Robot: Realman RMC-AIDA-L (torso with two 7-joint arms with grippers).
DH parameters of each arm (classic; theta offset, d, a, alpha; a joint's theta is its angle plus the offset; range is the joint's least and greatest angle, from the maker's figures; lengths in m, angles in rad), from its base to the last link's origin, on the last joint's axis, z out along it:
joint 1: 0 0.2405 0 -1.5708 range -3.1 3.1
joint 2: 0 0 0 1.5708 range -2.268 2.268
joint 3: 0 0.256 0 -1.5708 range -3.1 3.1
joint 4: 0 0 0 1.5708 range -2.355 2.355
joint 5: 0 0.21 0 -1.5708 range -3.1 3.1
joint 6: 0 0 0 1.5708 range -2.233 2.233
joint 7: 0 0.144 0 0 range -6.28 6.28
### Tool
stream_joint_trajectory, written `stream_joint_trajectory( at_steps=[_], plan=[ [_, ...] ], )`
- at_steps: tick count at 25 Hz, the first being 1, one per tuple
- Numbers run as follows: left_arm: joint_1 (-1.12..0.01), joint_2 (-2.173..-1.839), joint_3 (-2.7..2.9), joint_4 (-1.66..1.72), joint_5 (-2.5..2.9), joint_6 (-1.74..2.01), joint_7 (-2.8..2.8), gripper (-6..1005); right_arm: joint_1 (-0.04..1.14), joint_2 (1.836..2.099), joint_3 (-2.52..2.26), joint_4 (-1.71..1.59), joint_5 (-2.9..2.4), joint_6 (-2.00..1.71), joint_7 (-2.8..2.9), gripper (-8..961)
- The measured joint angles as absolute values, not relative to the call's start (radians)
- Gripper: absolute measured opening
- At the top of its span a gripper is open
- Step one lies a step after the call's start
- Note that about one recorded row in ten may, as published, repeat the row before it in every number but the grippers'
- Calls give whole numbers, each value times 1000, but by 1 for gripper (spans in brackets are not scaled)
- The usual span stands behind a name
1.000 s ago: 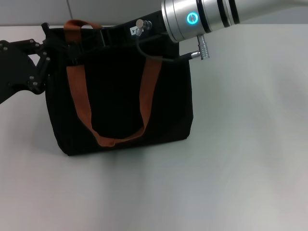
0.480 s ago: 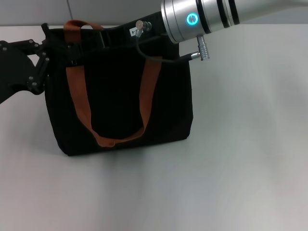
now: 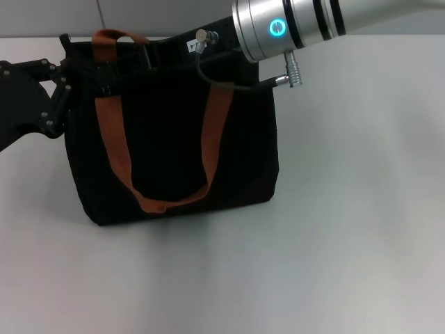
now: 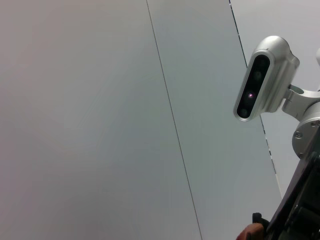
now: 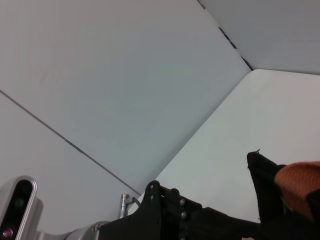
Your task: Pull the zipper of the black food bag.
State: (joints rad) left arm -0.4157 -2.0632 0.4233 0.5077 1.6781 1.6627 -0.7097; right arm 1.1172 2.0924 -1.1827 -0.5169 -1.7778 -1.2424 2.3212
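Bag (image 3: 174,153) stands upright on the table (image 3: 334,243), straps (image 3: 115,149) draped down its front. Zipper along the top edge is hidden; pull tab not visible in any view.

Over the last second the bag holds its place. The right arm (image 3: 306,24) stays still at the top edge; whether a pull is underway is unclear, and so is its progress.

Left gripper (image 3: 35,94) sits against the bag's upper left corner. Jaws of both grippers: cannot tell, since the right's fingers are hidden behind the bag's rim and the left's tips can't be made out either.
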Motion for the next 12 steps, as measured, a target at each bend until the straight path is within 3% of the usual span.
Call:
stream_joint_trajectory(
  at_steps=[12],
  plan=[
    [-426,-2063,423,508,1676,1677,-717,26,1117,2092,-1183,-517,-1776,-1234,2321,381]
  ],
)
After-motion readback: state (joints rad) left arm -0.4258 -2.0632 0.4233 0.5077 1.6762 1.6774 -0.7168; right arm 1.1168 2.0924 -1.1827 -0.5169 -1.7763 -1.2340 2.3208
